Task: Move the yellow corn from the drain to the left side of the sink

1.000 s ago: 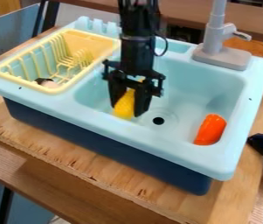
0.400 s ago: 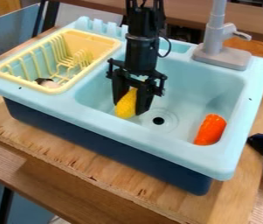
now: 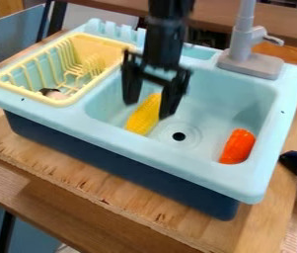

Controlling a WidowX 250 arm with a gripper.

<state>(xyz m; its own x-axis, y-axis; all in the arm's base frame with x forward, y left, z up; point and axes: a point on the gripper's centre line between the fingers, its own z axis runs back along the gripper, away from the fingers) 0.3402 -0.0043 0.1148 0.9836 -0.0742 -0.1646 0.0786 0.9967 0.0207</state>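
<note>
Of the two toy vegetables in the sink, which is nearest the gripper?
The yellow corn, right by the open gripper. The orange pepper lies well away from it, on the other side of the drain.

No text, label, brand, number or sign can be read anywhere in the frame.
</note>
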